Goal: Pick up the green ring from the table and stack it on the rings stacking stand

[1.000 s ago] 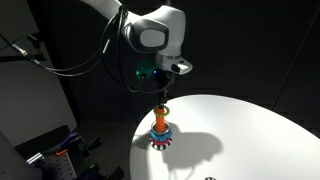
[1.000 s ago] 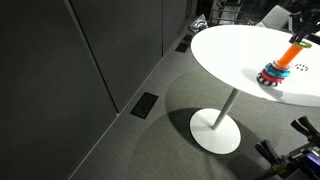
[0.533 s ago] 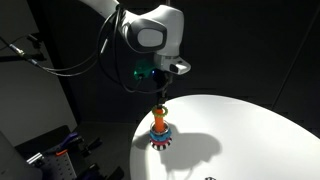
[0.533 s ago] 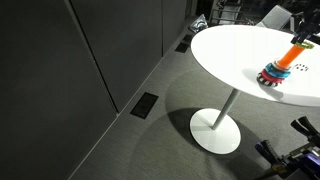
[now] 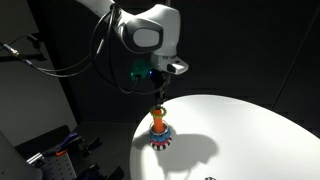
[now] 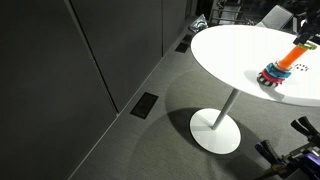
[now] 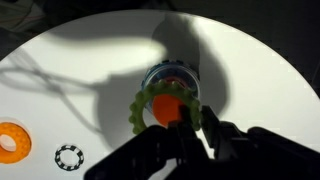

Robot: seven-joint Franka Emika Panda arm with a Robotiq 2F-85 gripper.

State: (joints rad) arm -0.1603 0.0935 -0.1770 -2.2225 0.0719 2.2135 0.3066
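Pinching the green ring (image 7: 135, 108), it seems, the pincer (image 7: 198, 128) hangs right above the rings stacking stand (image 7: 166, 103); fingertips dark, blurred.

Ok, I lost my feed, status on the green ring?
Gripper shut on green ring, it seems. Ring around orange peg of stand, not released. Orange ring lies well aside.

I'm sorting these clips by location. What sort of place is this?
Probably an office or lab room rather than a home. There are tall dark wall panels, grey carpet with a floor outlet box set into it, and a round white pedestal table of the meeting-room kind.
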